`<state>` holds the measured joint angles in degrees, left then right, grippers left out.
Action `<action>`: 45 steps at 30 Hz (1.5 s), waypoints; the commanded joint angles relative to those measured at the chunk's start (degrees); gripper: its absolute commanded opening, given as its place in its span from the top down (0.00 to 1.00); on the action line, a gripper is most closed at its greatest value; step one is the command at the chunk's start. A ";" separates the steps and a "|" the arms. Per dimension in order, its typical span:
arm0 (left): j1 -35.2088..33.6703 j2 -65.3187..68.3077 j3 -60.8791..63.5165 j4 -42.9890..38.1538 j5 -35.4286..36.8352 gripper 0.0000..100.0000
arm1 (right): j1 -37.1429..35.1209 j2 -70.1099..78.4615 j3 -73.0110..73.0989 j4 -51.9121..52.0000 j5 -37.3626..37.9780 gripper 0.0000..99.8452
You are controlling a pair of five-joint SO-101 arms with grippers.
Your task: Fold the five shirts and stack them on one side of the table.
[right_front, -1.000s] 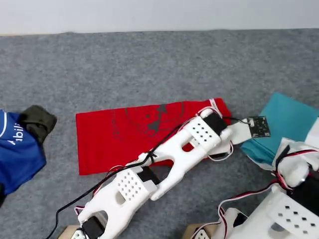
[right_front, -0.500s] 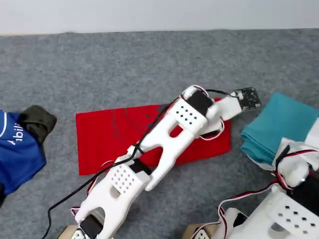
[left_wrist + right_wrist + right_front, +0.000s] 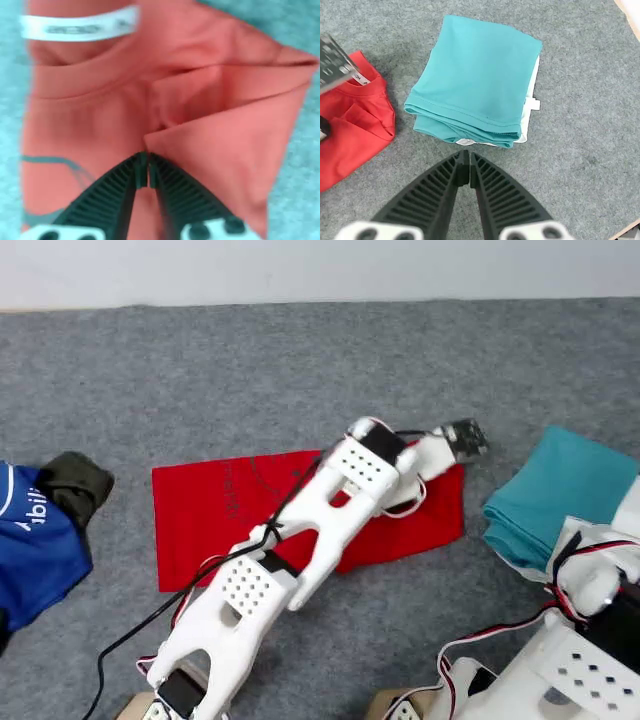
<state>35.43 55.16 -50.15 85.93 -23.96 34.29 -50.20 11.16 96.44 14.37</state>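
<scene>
At the collar end of the red shirt (image 3: 230, 130), the left gripper (image 3: 142, 160) has its jaws closed, tips touching a folded flap edge. The shirt's long axis runs from there toward the blue shirt (image 3: 35, 540). Just past that end, the right gripper (image 3: 464, 159), also closed, hangs beside the folded teal shirt (image 3: 480, 75).

light: bright, even | source: overhead, diffuse | shadows: faint, soft-edged, close under things
</scene>
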 commanded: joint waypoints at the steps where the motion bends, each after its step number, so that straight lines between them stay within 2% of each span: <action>1: -2.02 -1.14 -6.90 3.96 -1.93 0.98 | -0.57 -0.66 -0.35 -1.10 0.62 0.99; 8: -3.87 -0.70 -17.27 14.59 -3.08 0.98 | -0.57 -0.66 -0.35 -1.54 0.26 0.99; 17: -3.52 -1.14 -11.74 14.51 -2.64 0.99 | -0.66 -0.22 0.00 -1.27 0.18 0.99; 20: -5.89 -1.58 -11.74 14.59 2.29 0.99 | -1.63 -0.13 3.69 -1.89 0.18 0.99; 24: -9.05 -5.63 -8.40 14.68 8.35 0.99 | -9.45 -0.04 11.34 -6.81 0.18 0.99; 31: -14.59 -18.11 3.30 14.59 13.45 0.99 | -22.02 2.51 23.56 -22.90 0.18 0.99; 41: -31.47 -37.80 17.10 14.59 15.30 0.99 | -37.85 26.42 18.73 -26.15 0.09 0.99; 45: -37.80 -46.42 23.78 14.51 15.12 0.99 | -44.44 31.43 15.38 -26.07 -4.84 0.99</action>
<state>1.58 16.75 -29.32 98.77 -9.27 -6.15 -21.01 31.65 70.86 12.79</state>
